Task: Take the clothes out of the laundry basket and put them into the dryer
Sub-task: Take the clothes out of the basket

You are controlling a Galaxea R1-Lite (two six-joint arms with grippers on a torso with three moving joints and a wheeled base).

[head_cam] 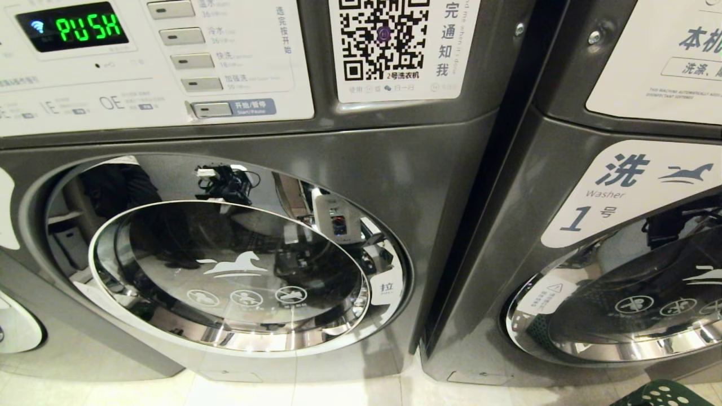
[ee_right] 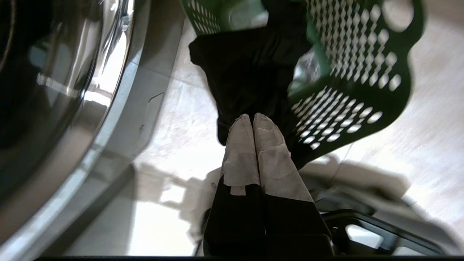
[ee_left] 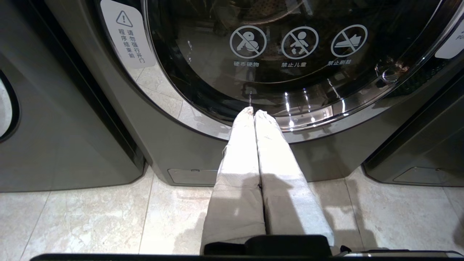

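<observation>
The dryer [head_cam: 428, 186] is a grey front-loading machine; its round, chrome-rimmed glass door [head_cam: 225, 276] is closed. My left gripper [ee_left: 253, 111] is shut and empty, low in front of that door [ee_left: 290, 54]. A green perforated laundry basket [ee_right: 355, 94] stands on the floor, and only its corner [head_cam: 665, 393] shows in the head view. A black garment [ee_right: 250, 69] hangs over the basket's rim. My right gripper [ee_right: 252, 116] is shut, its tips just before the black cloth, with nothing seen between them. Neither arm shows in the head view.
A second grey machine [head_cam: 620, 225], marked 1, stands to the right, close beside the basket, its door [ee_right: 54, 108] closed. Another machine [ee_left: 54, 127] stands to the left. The control panel [head_cam: 73, 25] reads PUSH. The floor [ee_left: 90, 217] is pale tile.
</observation>
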